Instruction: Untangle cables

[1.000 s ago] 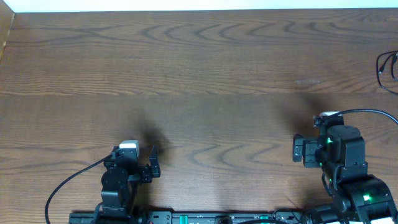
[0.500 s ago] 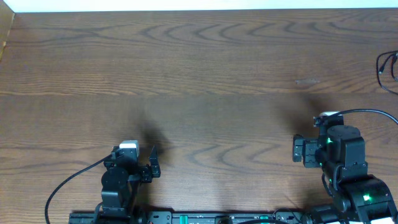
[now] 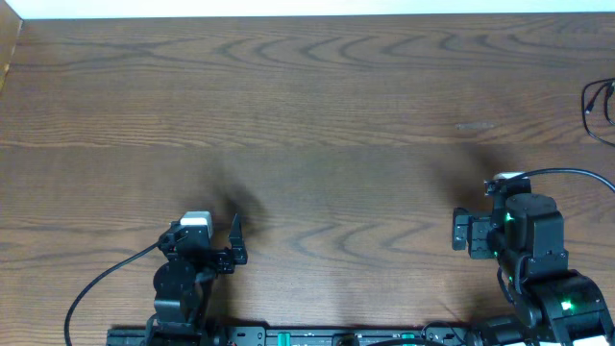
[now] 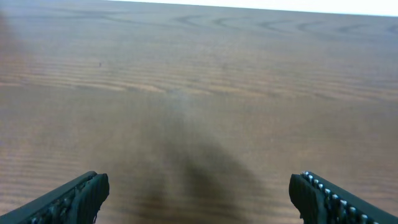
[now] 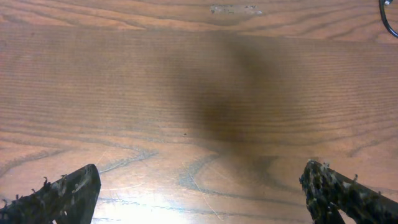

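A thin black cable (image 3: 598,102) lies at the far right edge of the table, partly cut off by the frame. A bit of it also shows in the top right corner of the right wrist view (image 5: 388,17). No white cable is in view. My left gripper (image 3: 208,233) is open and empty near the front left of the table, with only bare wood between its fingers (image 4: 199,190). My right gripper (image 3: 488,231) is open and empty at the front right, over bare wood (image 5: 202,183), well short of the cable.
The wooden table (image 3: 307,125) stretches back to a pale far edge. A small pale scuff mark (image 3: 474,125) lies ahead of the right arm. Thicker black arm wires trail by each arm base.
My left arm has shifted slightly, its gripper turning a little to the left. The right arm and the black cable have not moved.
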{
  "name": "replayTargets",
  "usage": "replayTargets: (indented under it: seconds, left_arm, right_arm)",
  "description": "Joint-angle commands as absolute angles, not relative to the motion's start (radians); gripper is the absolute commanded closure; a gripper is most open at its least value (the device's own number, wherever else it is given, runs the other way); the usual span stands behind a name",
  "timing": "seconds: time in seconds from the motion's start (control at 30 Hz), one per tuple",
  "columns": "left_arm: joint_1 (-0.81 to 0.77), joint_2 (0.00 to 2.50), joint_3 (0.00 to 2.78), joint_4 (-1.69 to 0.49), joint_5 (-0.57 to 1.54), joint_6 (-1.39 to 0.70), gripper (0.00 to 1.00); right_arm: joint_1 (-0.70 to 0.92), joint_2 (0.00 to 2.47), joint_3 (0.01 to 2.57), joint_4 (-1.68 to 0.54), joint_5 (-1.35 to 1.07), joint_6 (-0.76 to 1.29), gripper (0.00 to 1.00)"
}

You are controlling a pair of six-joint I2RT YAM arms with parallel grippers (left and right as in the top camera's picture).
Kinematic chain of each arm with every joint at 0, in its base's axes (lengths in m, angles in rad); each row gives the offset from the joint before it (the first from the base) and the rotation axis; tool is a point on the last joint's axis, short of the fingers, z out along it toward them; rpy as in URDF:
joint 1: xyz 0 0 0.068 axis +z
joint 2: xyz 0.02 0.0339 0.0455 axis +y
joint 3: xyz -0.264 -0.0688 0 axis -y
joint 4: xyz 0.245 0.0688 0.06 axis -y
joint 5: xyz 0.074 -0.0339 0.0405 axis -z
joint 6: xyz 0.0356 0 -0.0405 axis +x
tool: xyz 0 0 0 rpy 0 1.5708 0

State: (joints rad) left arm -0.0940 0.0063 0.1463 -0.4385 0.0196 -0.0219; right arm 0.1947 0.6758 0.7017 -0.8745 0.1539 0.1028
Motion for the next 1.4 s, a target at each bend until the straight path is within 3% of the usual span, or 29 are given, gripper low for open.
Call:
replayTargets:
  seconds: [0.0,0.67,1.37]
  left_arm:
    - [-0.09,0.001,0.12,-0.402,0.007,-0.019,0.02]
    - [-0.09,0.001,0.006,-0.074,-0.009,-0.019,0.02]
    - [-0.028,0.001,0.004,-0.069,-0.016,-0.011,0.02]
  right_arm:
    - [0.191,0.673,0.704,-0.876,0.162,0.115,0.01]
    - [0.191,0.673,0.704,-0.876,0.162,0.116,0.01]
    - [0.191,0.673,0.704,-0.876,0.162,0.115,0.01]
